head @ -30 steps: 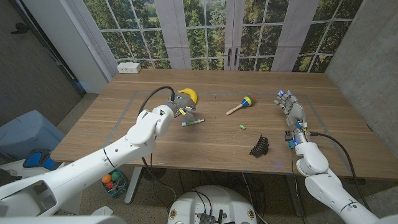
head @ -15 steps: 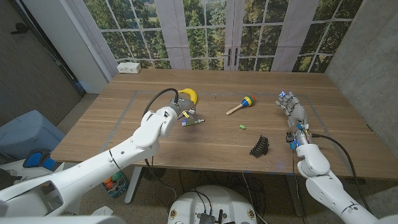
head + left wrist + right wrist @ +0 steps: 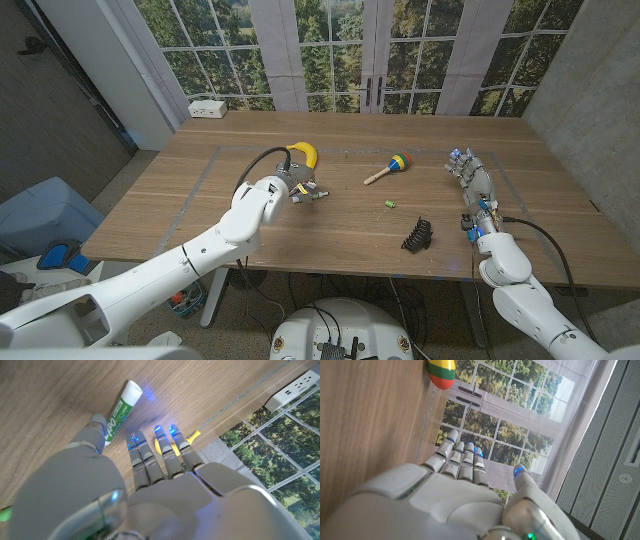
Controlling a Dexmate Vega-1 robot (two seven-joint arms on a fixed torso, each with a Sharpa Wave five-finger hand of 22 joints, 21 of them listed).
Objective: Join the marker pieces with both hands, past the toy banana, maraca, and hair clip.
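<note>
A white marker body with a green label (image 3: 119,410) lies on the wooden table (image 3: 250,215), and its end (image 3: 318,194) shows just beside my left hand (image 3: 298,184). That hand hovers over it with its fingers (image 3: 142,452) stretched out and apart; the thumb covers the marker's near end. The small green cap (image 3: 389,204) lies apart, toward the table's middle. My right hand (image 3: 468,174) stands at the right with fingers (image 3: 462,457) spread, holding nothing.
The yellow toy banana (image 3: 304,153) lies just beyond my left hand. The maraca (image 3: 388,167) with its striped head (image 3: 441,370) lies mid-table. A black hair clip (image 3: 418,234) sits near the front edge. A white power strip (image 3: 208,108) is at the far left.
My left hand has moved down a little over the marker body. The right hand has stayed in place.
</note>
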